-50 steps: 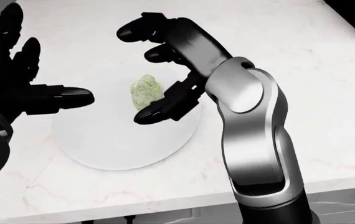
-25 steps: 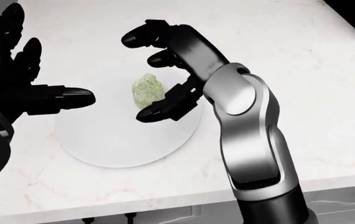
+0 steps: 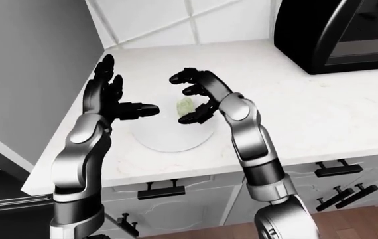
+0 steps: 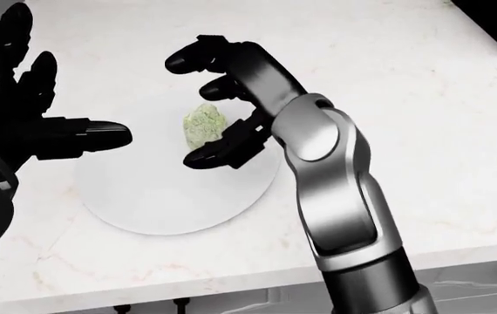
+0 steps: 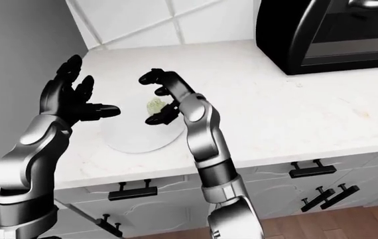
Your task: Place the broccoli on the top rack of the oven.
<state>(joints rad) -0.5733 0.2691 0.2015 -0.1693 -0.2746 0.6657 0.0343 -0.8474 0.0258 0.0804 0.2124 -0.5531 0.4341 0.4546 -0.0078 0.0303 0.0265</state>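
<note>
a white marble counter [image 4: 423, 118] runs into a tiled corner, with drawers below and a dark oven [image 3: 338, 32] standing on it at the upper right of the left-eye view, well apart from the hands. near the corner lies a round white plate [image 4: 157, 203], and on it, toward its upper edge in the head view, sits the broccoli [image 4: 203, 125], one small pale-green floret standing on its own.

the right hand [image 4: 218, 104] arches over the floret from the right, fingers spread and curled, one finger above it and the thumb tip [image 4: 203, 157] just beside its lower edge; nothing looks closed on it yet, and whether the thumb touches it i cannot tell. the left hand [image 4: 22, 111] is open too, fingers raised, thumb pointing toward the plate, clear of the floret.

the floret looks light and knobbly, so weight should be no trouble. it is likely a little crumbly at the crown and firmer lower down, and on a smooth plate it may skid or roll if pushed from one side only. best to take it across the middle of the body, thumb against the two fingers from opposite sides, closing gently, not pinching the top. the plate itself may slide on the marble.
</note>
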